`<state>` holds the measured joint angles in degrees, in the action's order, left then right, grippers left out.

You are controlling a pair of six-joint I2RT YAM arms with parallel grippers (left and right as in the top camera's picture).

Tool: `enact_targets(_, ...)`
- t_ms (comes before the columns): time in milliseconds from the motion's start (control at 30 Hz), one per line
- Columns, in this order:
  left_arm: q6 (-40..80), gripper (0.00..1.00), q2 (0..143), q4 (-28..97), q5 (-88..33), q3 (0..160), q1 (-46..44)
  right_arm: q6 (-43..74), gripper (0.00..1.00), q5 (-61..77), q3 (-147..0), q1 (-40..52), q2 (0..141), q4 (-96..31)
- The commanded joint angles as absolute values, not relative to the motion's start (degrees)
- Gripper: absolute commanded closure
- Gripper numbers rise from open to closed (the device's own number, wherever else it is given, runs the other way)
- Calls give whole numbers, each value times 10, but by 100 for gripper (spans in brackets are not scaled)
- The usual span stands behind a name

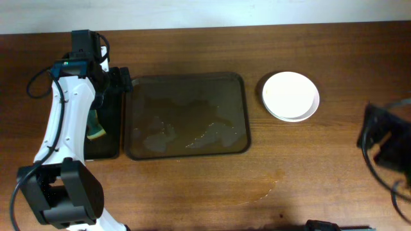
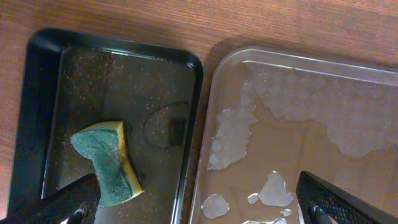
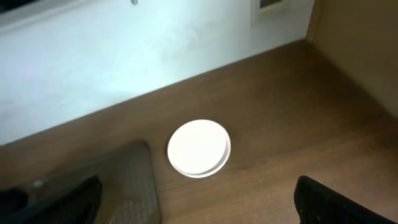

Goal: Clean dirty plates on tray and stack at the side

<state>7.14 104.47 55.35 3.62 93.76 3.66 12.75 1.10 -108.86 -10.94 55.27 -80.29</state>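
Note:
The brown translucent tray (image 1: 192, 86) lies mid-table with wet foamy patches and no plates on it; it also shows in the left wrist view (image 2: 323, 93) and the right wrist view (image 3: 124, 180). White plates (image 1: 290, 95) sit stacked on the table right of the tray, and no sauce streaks show on the top face (image 3: 199, 148). My left gripper (image 1: 119, 80) is open and empty (image 2: 199, 208) over the edge between the black tray and the brown tray. My right gripper (image 1: 380, 138) is open and empty (image 3: 196, 205), well right of the stack.
A narrow black tray (image 1: 110, 144) lies left of the brown tray and holds a green-and-yellow sponge (image 1: 96, 130); both show in the left wrist view, tray (image 2: 124, 81) and sponge (image 2: 109, 165). A faint wet smear marks the table in front (image 1: 263, 189).

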Motion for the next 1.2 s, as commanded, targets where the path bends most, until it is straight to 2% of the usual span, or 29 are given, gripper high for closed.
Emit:
enact_targets(0,73,1,1041,554,32,943,38,118,2,-22,-1088,-112,515,-803)
enact_targets(100,73,1,1041,554,32,943,38,117,2,-34,-1068,-113,504,-777)
enact_targets(200,73,1,1041,554,32,943,38,105,1,-26,-936,-113,475,-641)
enact_targets(267,73,1,1041,554,32,943,38,98,2,-4,-791,-113,427,-501)
enact_targets(300,73,1,1041,554,32,943,38,98,1,17,-676,-112,383,-392)
enact_targets(433,73,1,1041,554,32,943,38,98,2,70,-383,-110,248,-149)
enact_targets(567,73,1,1041,554,32,943,38,98,2,38,-149,-59,121,1)
enact_targets(767,73,1,1041,554,32,943,38,98,2,10,-3,-38,20,33)
enact_targets(833,73,1,1041,554,32,943,38,99,2,10,-3,-38,11,-40)
enact_targets(1167,73,1,1041,554,32,943,38,98,2,10,-3,-38,20,-45)
